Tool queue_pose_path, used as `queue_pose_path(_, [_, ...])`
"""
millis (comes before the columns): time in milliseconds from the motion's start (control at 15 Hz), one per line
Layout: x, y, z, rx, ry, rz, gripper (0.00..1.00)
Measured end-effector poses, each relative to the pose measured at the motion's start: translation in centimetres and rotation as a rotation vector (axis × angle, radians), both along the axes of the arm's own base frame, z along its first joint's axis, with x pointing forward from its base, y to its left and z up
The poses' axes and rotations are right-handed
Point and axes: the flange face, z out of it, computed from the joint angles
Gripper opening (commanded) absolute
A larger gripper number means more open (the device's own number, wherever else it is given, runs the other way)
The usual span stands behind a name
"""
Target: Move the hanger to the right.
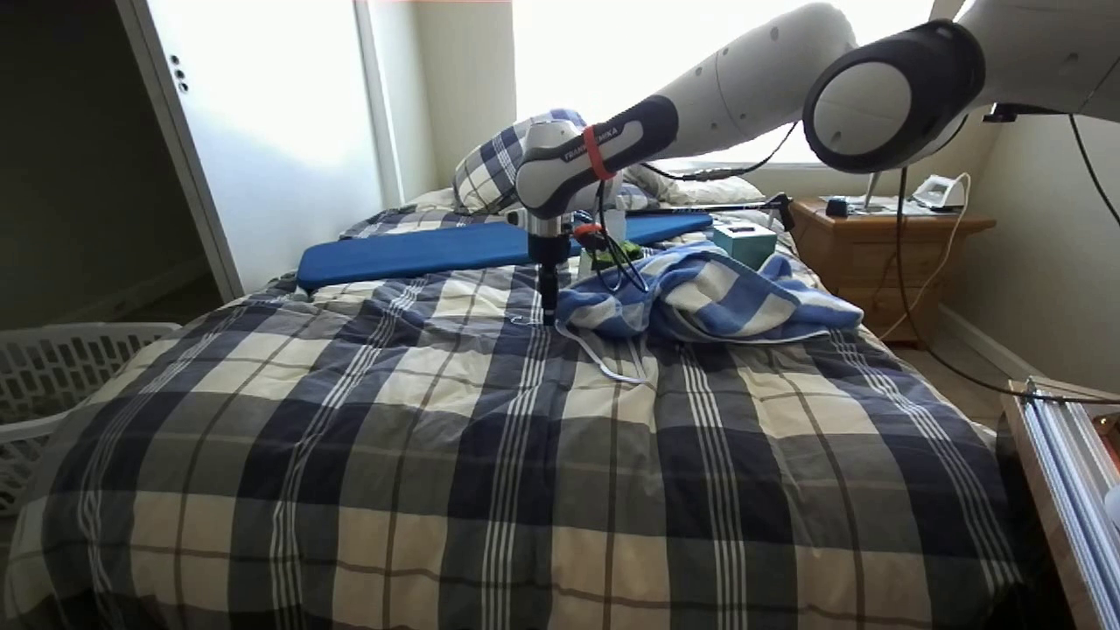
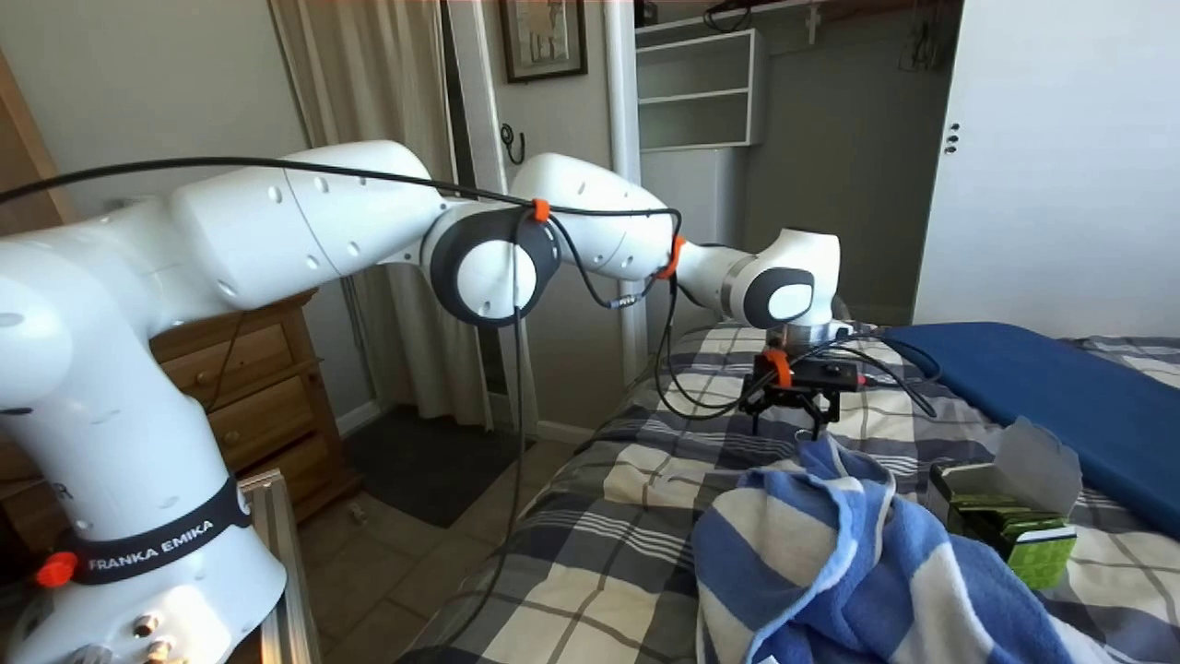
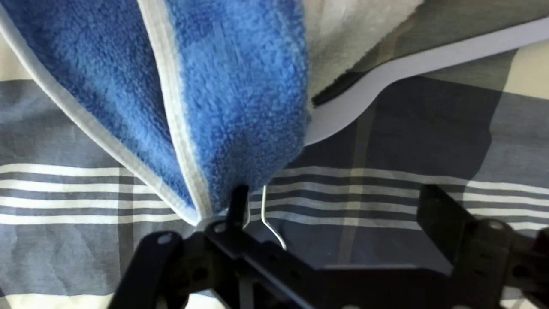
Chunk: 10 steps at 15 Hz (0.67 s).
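Only partly do we see the white hanger [image 3: 411, 66] under the striped towel [image 3: 244, 94]; in the wrist view our hand [image 3: 334, 210], spread wide, stands at the hanger's wire hook [image 3: 263, 210], blocking its end.

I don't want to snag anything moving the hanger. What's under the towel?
The hanger, partly: in the wrist view its pale bar emerges from one edge of the towel, its wire hook from the tip. The part between is covered, as is anything else beneath.
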Motion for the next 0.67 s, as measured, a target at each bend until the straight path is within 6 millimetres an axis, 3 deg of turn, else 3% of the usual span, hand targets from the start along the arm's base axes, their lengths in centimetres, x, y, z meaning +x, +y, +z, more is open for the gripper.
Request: queue_pose_path(667, [0.3, 0.4, -2.9, 0.002, -0.037, 0.194, 1.0])
